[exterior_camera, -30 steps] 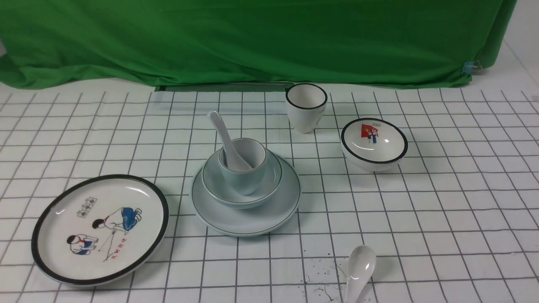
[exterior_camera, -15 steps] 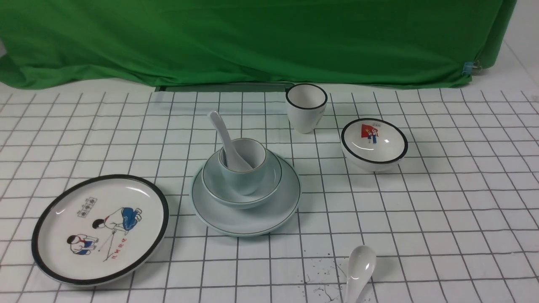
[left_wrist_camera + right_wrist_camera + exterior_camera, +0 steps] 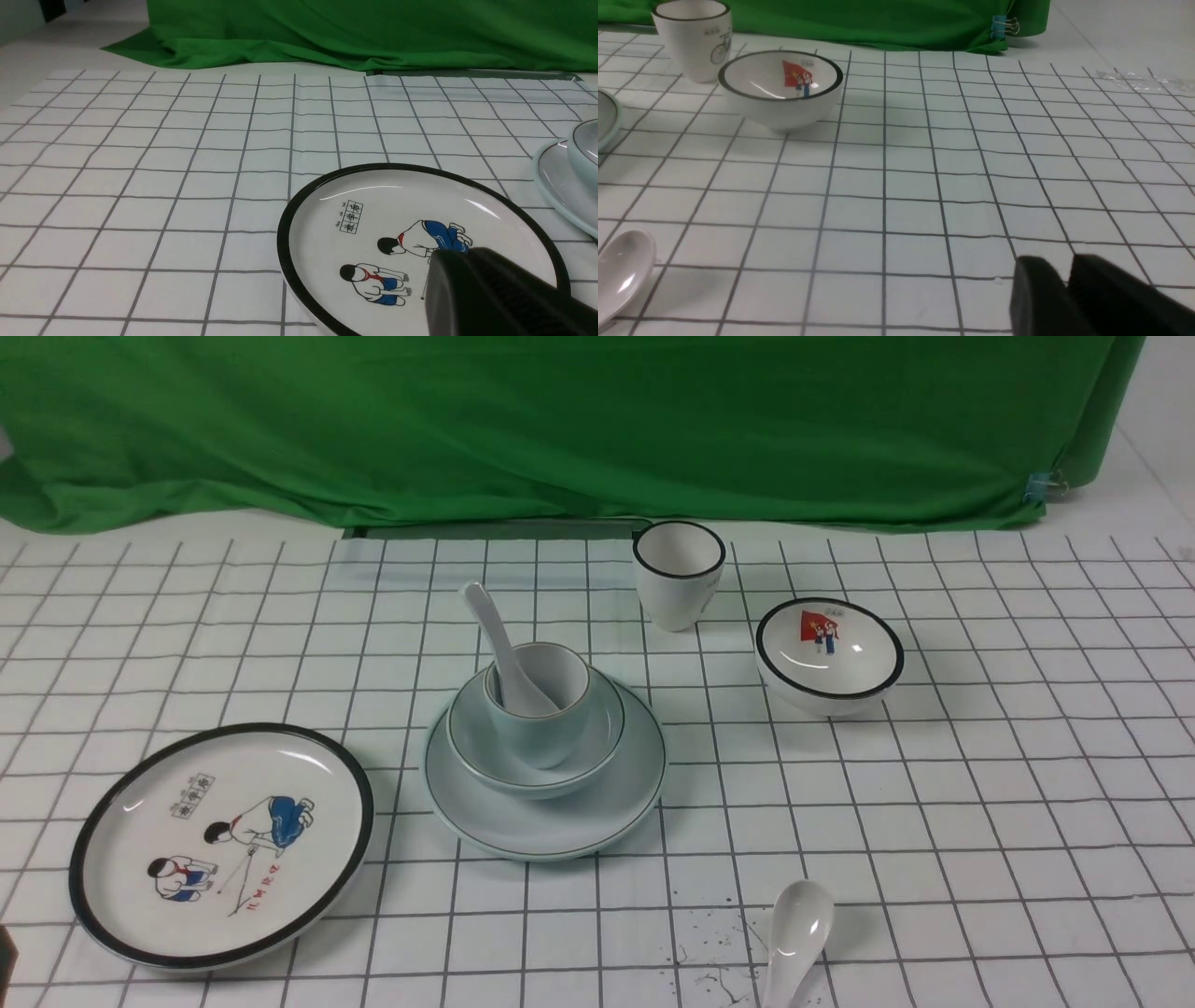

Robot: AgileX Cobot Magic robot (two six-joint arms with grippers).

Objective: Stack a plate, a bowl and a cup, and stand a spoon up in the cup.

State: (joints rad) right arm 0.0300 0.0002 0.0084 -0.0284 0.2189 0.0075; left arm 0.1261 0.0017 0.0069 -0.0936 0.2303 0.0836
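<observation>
Green cloth is hanging behind the gridded white tablecloth (image 3: 934, 803) I am working over, and the job is looking finished to me. Well ahead of both my grippers, between them, the plate (image 3: 546, 821) is lying flat on the cloth, the bowl (image 3: 535, 775) is sitting in it, the cup (image 3: 539, 705) is standing in the bowl, and the spoon (image 3: 499, 649) is leaning in the cup with its handle sticking up over the rim toward my left side. I am judging that nothing remains but keeping my arms clear.

My left gripper (image 3: 504, 294) is hanging well above the table, short of the near edge of the cartoon plate (image 3: 420, 247), with the stack's edge off to its right. Its jaws are shut, and nothing is showing in its hold. My right gripper (image 3: 1066, 291) is hovering well above bare cloth, its two fingers standing a little apart with nothing between them; the spare spoon (image 3: 621, 273) is lying off to its left, and the flag bowl (image 3: 781, 91) and the white cup (image 3: 692, 37) are standing farther ahead on that side.

Against the frame of a second ago, every dish is sitting exactly where it was. The one change is a small dark sliver (image 3: 7, 952) now edging into the front view's lower left border, likely part of my left arm.
</observation>
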